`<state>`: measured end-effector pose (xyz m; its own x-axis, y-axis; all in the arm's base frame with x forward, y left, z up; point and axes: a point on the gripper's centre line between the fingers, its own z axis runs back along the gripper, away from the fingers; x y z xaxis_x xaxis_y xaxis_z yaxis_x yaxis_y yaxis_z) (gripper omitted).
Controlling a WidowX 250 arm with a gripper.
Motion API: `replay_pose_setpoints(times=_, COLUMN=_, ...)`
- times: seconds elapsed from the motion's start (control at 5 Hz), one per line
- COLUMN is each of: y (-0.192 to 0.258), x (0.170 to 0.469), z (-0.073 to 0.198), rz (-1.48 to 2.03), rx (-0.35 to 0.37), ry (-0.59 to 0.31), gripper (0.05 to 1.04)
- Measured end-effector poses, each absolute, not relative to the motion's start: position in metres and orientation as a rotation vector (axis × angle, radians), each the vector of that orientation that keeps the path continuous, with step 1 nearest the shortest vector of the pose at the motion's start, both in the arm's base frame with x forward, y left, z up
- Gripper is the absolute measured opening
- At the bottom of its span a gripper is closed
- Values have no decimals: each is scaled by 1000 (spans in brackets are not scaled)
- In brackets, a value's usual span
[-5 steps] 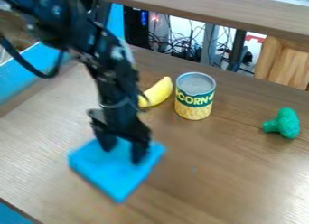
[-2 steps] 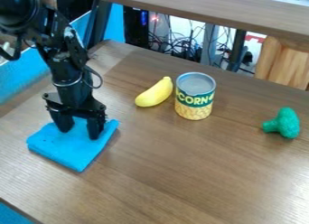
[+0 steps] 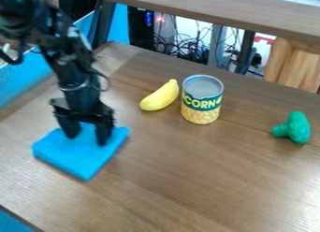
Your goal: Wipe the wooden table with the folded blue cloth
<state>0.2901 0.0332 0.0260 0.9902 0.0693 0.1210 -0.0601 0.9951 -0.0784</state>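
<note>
Blue cloth (image 3: 75, 156) shifted slightly rightward, jaws too, apparently touching it

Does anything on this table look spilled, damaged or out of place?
Nothing stands out: the can stands upright, the banana and broccoli look whole, and the blue cloth lies flat under the black tool.

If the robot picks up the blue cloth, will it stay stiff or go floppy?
The blue cloth would probably droop, because it looks like soft fabric. It might unfold too, since it seems to lie as a thick, folded pad. It shouldn't roll, I think: it lies flat on the table.
</note>
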Motion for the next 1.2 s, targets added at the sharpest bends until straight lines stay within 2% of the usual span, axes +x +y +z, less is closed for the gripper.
replay_pose_setpoints(times=0.4, y=-76, x=289, z=29, rz=-179, rx=-108, ry=-106, gripper=1000)
replay_pose_setpoints(times=0.8, y=-168, x=284, z=30, rz=-343, rx=-87, ry=-101, gripper=1000)
replay_pose_setpoints(times=1.0, y=-200, x=276, z=30, rz=-406, rx=-94, ry=-97, gripper=1000)
replay_pose_setpoints(times=1.2, y=-197, x=270, z=30, rz=-403, rx=-100, ry=-101, gripper=1000)
